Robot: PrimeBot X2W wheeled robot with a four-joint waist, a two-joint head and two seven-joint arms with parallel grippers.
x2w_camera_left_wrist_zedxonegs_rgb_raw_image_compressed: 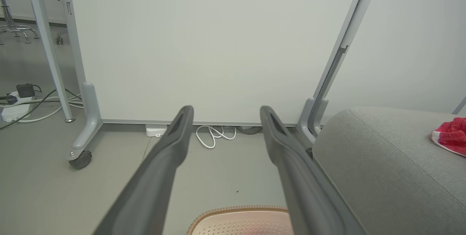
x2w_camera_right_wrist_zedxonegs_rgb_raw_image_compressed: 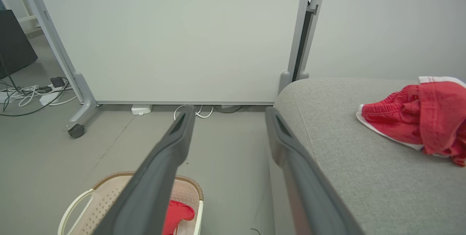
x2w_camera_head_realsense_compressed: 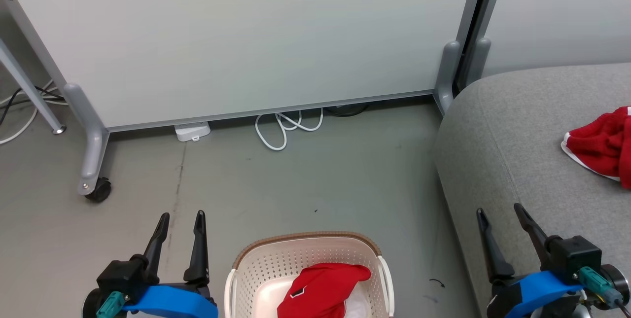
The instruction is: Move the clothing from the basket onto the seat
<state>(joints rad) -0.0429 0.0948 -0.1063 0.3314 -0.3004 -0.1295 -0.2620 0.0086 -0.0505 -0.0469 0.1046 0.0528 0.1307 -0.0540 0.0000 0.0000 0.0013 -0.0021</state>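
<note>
Both end effectors stand with fingers spread wide and nothing between them. In the head view the left end effector [x2w_camera_head_realsense_compressed: 182,215] is at 7 o'clock and the right end effector [x2w_camera_head_realsense_compressed: 498,209] at 5 o'clock, beside the seat [x2w_camera_head_realsense_compressed: 517,150]. One red garment [x2w_camera_head_realsense_compressed: 604,145] lies on the seat at 3 o'clock. The other red garment [x2w_camera_head_realsense_compressed: 323,283] is crumpled in the basket [x2w_camera_head_realsense_compressed: 305,237] at 6 o'clock, between the two arms.

I judge the task half done, with the second pick-up still to come. Next, one end effector must dip inside the rim, pinch a fold of cloth, lift it clear and carry it toward 3 o'clock.

The basket's near half is cut off at the bottom edge. I cannot tell whether the white beneath the red is trim. The seat's garment runs off the right edge.
</note>
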